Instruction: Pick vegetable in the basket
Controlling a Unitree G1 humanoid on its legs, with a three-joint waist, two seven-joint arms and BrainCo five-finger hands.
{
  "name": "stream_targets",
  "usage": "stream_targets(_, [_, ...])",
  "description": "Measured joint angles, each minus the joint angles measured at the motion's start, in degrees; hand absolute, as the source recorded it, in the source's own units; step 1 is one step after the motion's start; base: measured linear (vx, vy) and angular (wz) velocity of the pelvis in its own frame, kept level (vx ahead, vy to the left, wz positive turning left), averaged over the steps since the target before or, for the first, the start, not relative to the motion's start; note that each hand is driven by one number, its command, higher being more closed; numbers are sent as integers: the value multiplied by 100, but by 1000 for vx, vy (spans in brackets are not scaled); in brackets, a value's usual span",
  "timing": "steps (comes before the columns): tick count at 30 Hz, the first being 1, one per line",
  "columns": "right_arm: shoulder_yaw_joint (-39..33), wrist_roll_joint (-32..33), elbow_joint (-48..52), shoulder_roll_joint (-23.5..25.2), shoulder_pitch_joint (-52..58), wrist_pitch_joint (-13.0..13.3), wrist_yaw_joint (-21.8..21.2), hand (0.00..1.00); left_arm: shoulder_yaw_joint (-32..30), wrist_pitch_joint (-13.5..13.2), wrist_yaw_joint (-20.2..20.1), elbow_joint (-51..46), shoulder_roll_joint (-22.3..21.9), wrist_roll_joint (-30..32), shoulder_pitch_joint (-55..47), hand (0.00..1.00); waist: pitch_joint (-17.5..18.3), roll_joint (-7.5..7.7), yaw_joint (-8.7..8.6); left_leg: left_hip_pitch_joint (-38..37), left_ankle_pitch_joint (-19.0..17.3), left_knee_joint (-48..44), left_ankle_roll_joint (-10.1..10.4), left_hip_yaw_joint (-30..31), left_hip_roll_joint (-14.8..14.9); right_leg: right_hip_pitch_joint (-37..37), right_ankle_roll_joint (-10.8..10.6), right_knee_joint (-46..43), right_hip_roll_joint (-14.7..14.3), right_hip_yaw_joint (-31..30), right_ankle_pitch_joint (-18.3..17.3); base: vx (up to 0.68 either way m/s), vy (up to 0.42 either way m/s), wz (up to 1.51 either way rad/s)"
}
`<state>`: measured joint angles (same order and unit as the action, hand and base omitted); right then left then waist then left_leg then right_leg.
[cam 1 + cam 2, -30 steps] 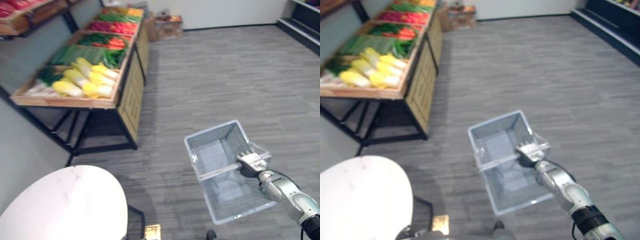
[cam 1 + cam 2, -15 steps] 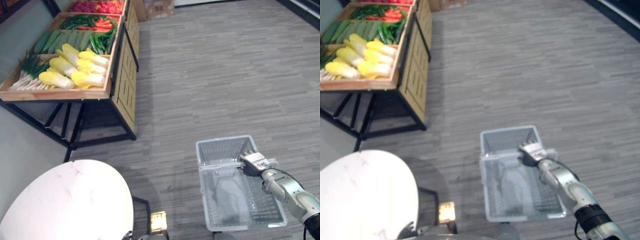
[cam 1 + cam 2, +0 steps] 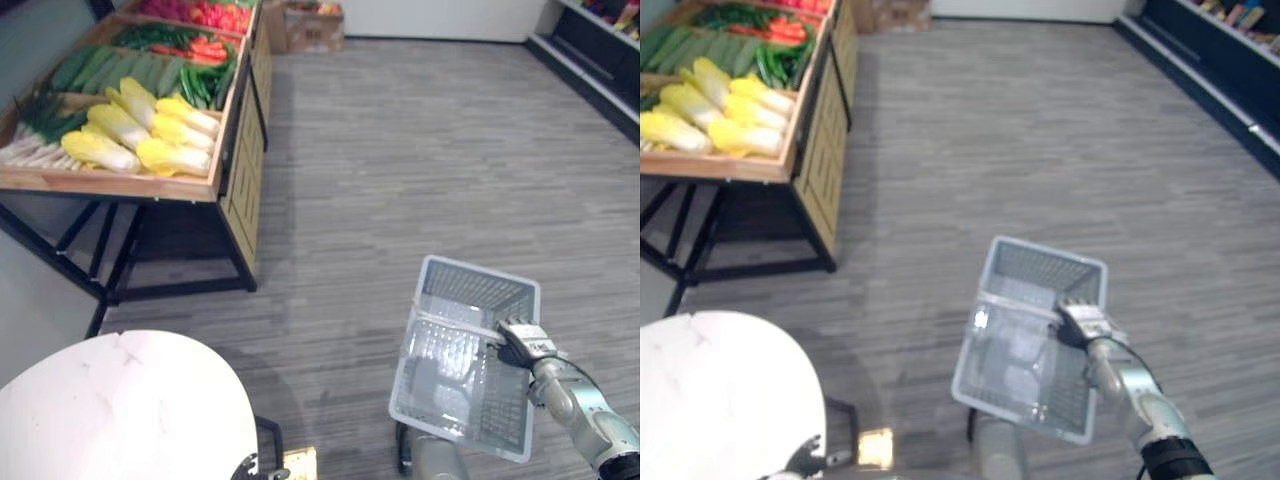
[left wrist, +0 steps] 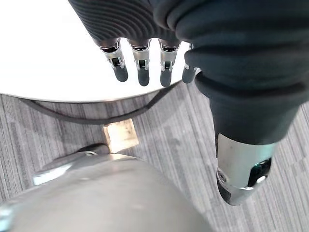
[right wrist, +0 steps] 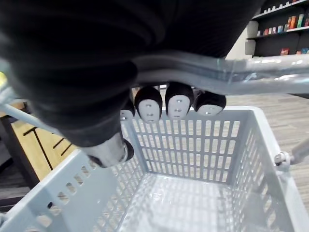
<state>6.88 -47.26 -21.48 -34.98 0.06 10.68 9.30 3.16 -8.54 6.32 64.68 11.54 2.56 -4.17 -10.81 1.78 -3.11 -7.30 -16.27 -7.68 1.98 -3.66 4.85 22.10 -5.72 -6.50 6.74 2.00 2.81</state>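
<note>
Carrying the empty grey basket [image 3: 478, 272] by its handle [image 3: 455, 325], right hand [image 3: 524, 341] fingers [image 5: 148, 103] curled round it, well apart from the cabbages [image 3: 150, 130], and hanging askew, it could swing loose.

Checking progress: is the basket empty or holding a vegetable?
Empty. The right wrist view shows the basket with a bare floor; the vegetables lie on the stand.

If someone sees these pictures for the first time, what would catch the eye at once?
First the empty grey basket, held in the right hand low on the robot's right, above the floor. Next, the bright yellow cabbages in the wooden stand at the far left. The left hand hangs open at the edge of a white round table.
</note>
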Motion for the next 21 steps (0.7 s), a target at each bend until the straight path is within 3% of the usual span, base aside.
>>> stream_targets(2, [-134, -3, 2, 40, 53, -53, 4, 100, -95, -11, 10, -100, -5, 1, -14, 0, -4, 46, -73, -194, -132, 91, 206, 234, -45, -123, -18, 446, 69, -150, -3, 442, -223, 60])
stream_targets(3, [-254, -3, -11, 85, 71, -153, 6, 100, -136, -13, 19, -99, -59, 2, 42, 0, -17, -100, -134, -322, -241, 92, 319, 403, 80, -104, -31, 171, 27, -91, 487, 497, -283, 62])
stream_targets(4, [-381, -3, -58, 147, 63, -210, 5, 100, -145, -20, 25, -113, -106, 3, 63, 0, 26, -304, -111, -264, -236, -96, 320, 543, 241, 27, -23, -245, -93, 38, 519, 564, -341, 46])
stream_targets(5, [-414, -3, -96, 149, 52, -209, 5, 100, -168, -36, 37, -132, -139, 3, 55, 0, 30, -402, -88, -219, -222, -275, 321, 618, 332, 52, 115, -407, -174, 113, 421, 503, -329, 16])
stream_targets(6, [-435, -3, -174, 150, 1, -212, 5, 100, -263, -53, 49, -116, -228, 2, 46, 0, 43, -531, -45, -26, -119, -783, 316, 762, 461, 50, 276, -623, -311, 200, 180, 491, -327, 2])
stream_targets(8, [-433, -3, -200, 154, 54, -219, 4, 100, -312, -44, 48, -61, -333, 1, 29, 0, 41, -534, 10, 417, 358, -1912, 353, 942, 468, -134, 391, -843, -372, 276, -101, 427, -252, 8])
stream_targets(9, [-433, -1, -198, 153, 129, -232, 7, 100, -326, -32, 18, -43, -381, -1, -12, 0, 36, -534, 8, 735, 996, -2747, 393, 1018, 459, -437, 498, -839, -393, 359, -250, 868, -354, 24])
stream_targets(10, [-438, 13, -194, 87, 224, -316, 19, 100, -366, -33, 33, -96, -324, -20, -84, 0, -53, -364, 239, 2037, 1160, -4895, 103, 409, 397, -1776, 718, -369, -284, 411, -766, 875, -313, 28])
stream_targets(11, [-450, 13, -194, 90, 233, -315, 22, 100, -394, -44, 38, -161, -325, -17, -86, 0, -49, -359, 267, 2253, 1082, -4655, 107, 230, 389, -1893, 663, -351, -208, 465, -760, 844, -215, 13])
stream_targets(13, [-463, 14, -195, 101, 243, -315, 22, 100, -413, -65, 41, -214, -353, -18, -81, 0, -40, -381, 348, 2461, 1291, -4004, 83, 53, 407, -1972, 625, -371, -176, 479, -766, 283, 40, -6])
stream_targets(14, [-463, 18, -178, 121, 264, -308, 22, 100, -422, -88, 40, -202, -333, -18, -81, 0, -40, -379, 429, 2554, 1991, -3157, 13, -85, 406, -2073, 520, -316, -95, 544, -930, 193, 100, 2])
stream_targets(15, [-492, 21, -183, 163, 287, -323, 20, 100, -429, -91, 39, -177, -296, -19, -68, 0, -75, -313, 430, 2500, 1886, -3119, -21, -159, 363, -2166, 507, -234, -4, 583, -1040, 243, 149, 57])
stream_targets(16, [-597, 26, -154, 333, 361, -366, 26, 100, -432, -87, 37, -92, -212, -11, -64, 0, 34, -170, 282, 2357, 1423, -2132, -22, -220, 153, -2336, 425, 30, 157, 816, -1025, 248, 131, 119])
stream_targets(17, [-646, 44, -92, 364, 346, -391, 131, 100, -491, -77, 67, -102, -227, -2, -52, 0, 70, -195, 191, 2209, 1583, -469, 206, -151, 29, -2490, 315, 358, 206, 1098, -951, 280, 170, 120])
stream_targets(18, [-635, 43, -99, 276, 262, -398, 184, 100, -512, -82, 78, -145, -289, 0, -55, 0, 32, -325, 269, 2234, 1768, 227, 397, -121, 98, -2510, 276, 436, 101, 1128, -943, 239, 165, 67])
stream_targets(19, [-616, 42, -136, 232, 181, -398, 179, 100, -512, -77, 78, -132, -324, 2, -64, 0, 21, -450, 370, 2259, 1867, 471, 387, -67, 173, -2538, 174, 434, 24, 1102, -966, 281, 260, -5])
stream_targets(20, [-584, 31, -206, 250, 119, -435, 173, 100, -555, 7, 81, -69, -379, 4, -153, 0, 48, -610, 564, 2168, 2150, 785, 229, -17, 264, -2690, -27, 372, -33, 1060, -1054, 357, 287, -15])
stream_targets(21, [-527, 7, -275, 417, 147, -449, 166, 100, -579, 49, 101, -69, -331, 9, -350, 0, 67, -465, 647, 1928, 2433, 621, 182, -164, 95, -2898, -173, 278, 189, 973, -1235, 396, 283, -4])
